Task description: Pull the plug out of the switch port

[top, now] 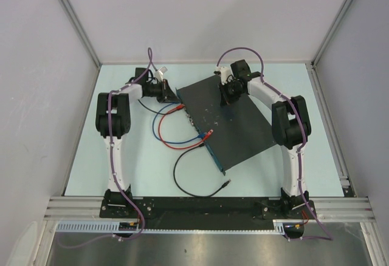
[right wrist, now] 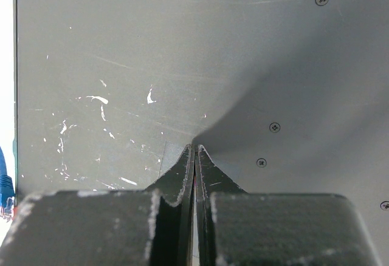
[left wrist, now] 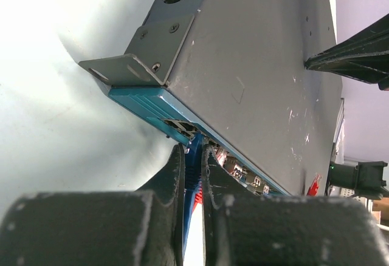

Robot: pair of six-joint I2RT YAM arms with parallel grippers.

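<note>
The switch (top: 237,123) lies at an angle mid-table, a flat black box with a scuffed top and a bluish socket edge (left wrist: 152,105) facing left. My left gripper (top: 176,100) is at the far end of that edge. In the left wrist view it (left wrist: 193,152) is shut on a blue plug (left wrist: 193,169) whose front end sits at a socket. A red plug (left wrist: 197,198) shows just behind it. My right gripper (top: 230,94) is shut and empty, its tips (right wrist: 194,147) pressed down on the switch top (right wrist: 152,65).
Blue and red cables (top: 163,123) loop on the table left of the switch. Another red plug (top: 209,133) sits further down the socket edge. A black cable (top: 182,175) lies in front, its free end (top: 226,183) loose. Walls close in the table on three sides.
</note>
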